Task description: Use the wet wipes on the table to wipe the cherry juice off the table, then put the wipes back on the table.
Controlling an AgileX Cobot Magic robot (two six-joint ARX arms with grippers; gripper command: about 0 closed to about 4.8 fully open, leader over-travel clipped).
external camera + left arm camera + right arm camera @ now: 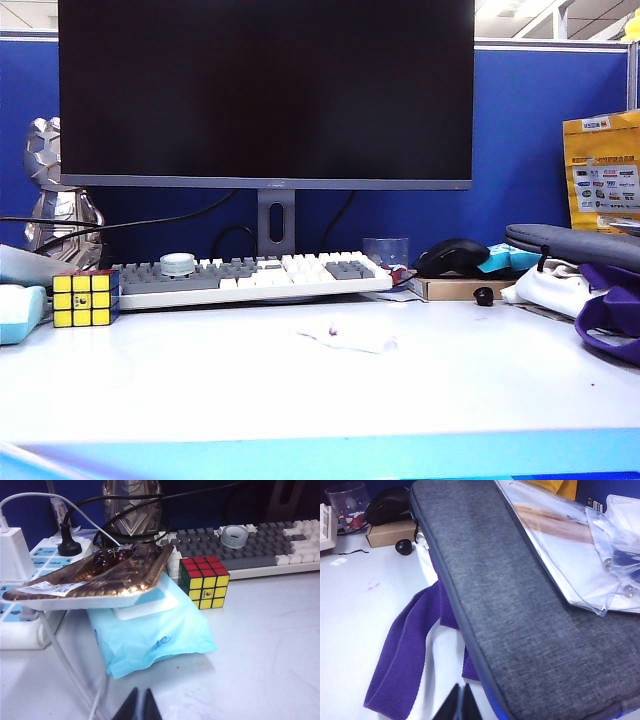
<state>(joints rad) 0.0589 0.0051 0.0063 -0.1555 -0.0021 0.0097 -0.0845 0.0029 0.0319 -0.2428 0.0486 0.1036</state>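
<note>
Wet wipes [345, 336]: crumpled white sheet lying mid-table, in front of the keyboard [250, 276].
Cherry juice [332, 329]: tiny dark spot at the sheet's near-left part.
Table [200, 380]: white, glossy, blue front edge.
Left gripper [138, 706]: jaws closed, empty, near the pale blue pack [150, 640] and cube [204, 581].
Right gripper [459, 703]: jaws closed, empty, over purple straps [405, 655] beside the grey sleeve [520, 605].

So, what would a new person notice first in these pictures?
Probably the big dark monitor at the back of the table, above the grey-and-white keyboard. Next, the colourful puzzle cube at the keyboard's left end, and the crumpled, stained wet wipes lying alone mid-table. The left pincer and right pincer, both shut, appear only in their wrist views.
</note>
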